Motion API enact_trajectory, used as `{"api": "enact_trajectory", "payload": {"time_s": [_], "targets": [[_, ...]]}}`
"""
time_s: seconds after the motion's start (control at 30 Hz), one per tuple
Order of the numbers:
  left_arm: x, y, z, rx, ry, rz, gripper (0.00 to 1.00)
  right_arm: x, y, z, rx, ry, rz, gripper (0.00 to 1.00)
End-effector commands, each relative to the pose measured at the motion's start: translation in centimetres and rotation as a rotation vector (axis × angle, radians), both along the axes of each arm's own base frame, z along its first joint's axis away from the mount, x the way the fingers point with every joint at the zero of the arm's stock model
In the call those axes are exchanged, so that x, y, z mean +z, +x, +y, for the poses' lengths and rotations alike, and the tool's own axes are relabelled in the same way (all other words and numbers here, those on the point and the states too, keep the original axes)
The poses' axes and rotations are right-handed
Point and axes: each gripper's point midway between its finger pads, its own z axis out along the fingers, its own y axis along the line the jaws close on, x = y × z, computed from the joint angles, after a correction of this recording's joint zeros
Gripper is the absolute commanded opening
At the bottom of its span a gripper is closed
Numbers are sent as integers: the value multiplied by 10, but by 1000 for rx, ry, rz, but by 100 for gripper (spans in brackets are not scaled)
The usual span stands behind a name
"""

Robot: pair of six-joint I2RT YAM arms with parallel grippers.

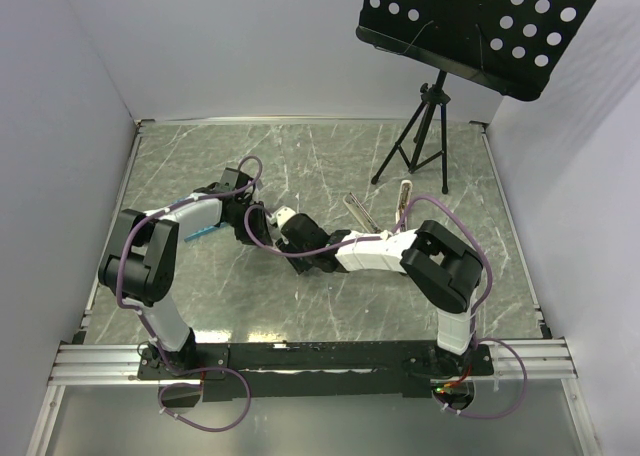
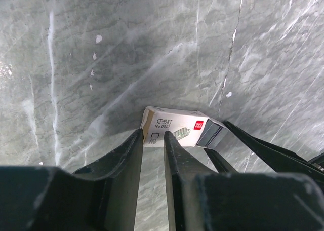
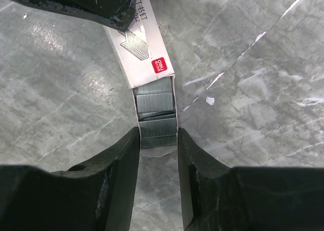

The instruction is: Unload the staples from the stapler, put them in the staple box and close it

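The stapler (image 1: pixel 404 194), a slim white bar with a brownish inside, lies on the table right of centre, and a thin silvery rail (image 1: pixel 357 212) lies just left of it. It shows in neither wrist view. Both grippers meet at a white staple box (image 1: pixel 287 216) mid-table. My left gripper (image 2: pixel 152 135) has a narrow gap, and its tips rest on the far end of the box sleeve (image 2: pixel 174 127). My right gripper (image 3: pixel 158 133) is closed on the sides of the pulled-out tray (image 3: pixel 157 124), which is full of grey staple strips.
A black tripod music stand (image 1: pixel 425 126) stands at the back right, near the stapler. A blue strip (image 1: pixel 200 232) lies by the left arm. White walls enclose the marbled table (image 1: pixel 330 156) on three sides.
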Motion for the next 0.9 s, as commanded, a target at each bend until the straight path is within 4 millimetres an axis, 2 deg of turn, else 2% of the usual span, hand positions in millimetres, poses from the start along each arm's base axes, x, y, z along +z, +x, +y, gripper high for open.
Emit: {"api": "enact_trajectory", "payload": {"time_s": [0.0, 0.2, 0.5, 0.7, 0.87], "targets": [[11, 6, -7, -22, -34, -19, 30, -8, -1, -5, 39, -43, -12, 39], [14, 6, -9, -42, -49, -29, 33, -7, -7, 0, 96, -20, -14, 39], [14, 2, -14, -67, -70, -24, 31, -7, -4, 1, 98, -28, -16, 39], [7, -1, -11, -69, -50, 3, 28, -10, 0, -5, 103, -68, -43, 38], [8, -2, -11, -76, -56, 1, 32, -6, -1, -7, 138, -61, -75, 38]]}}
